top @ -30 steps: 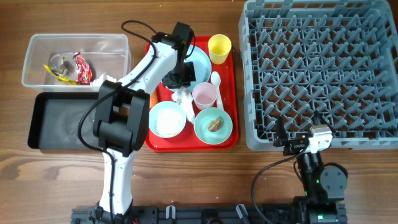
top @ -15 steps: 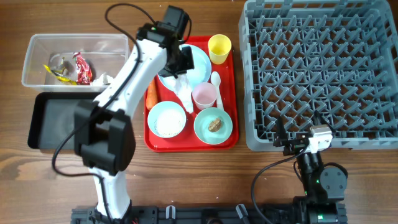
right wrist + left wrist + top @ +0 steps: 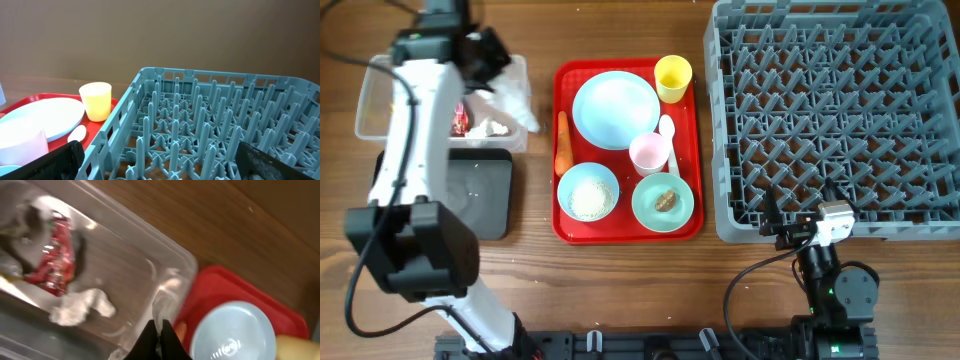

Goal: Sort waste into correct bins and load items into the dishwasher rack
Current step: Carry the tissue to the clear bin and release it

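Observation:
My left gripper (image 3: 492, 72) hangs over the clear tub (image 3: 365, 110), shut on a crumpled white tissue (image 3: 516, 102) that dangles above the tub's right wall. The left wrist view shows its black fingers (image 3: 150, 342) pinched on the tissue (image 3: 164, 297) above the tub (image 3: 130, 227). A red wrapper (image 3: 54, 262) and another tissue lump (image 3: 80, 307) lie inside. My right gripper (image 3: 800, 228) stands open at the front edge of the grey rack (image 3: 835, 120). In the right wrist view the rack's pegs (image 3: 210, 130) show between the wide-apart fingers of this gripper (image 3: 167, 162).
The black tray (image 3: 485, 195) lies in front of the tub. The red tray (image 3: 692, 225) carries a white plate (image 3: 615, 108), yellow cup (image 3: 673, 77), pink cup (image 3: 648, 152), spoon (image 3: 667, 128), carrot (image 3: 563, 142), a bowl with rice (image 3: 589, 192) and a bowl with a brown lump (image 3: 663, 200).
My left arm has lifted the tissue off the red tray and swung left with it, ending over the clear tub. The right arm has not moved.

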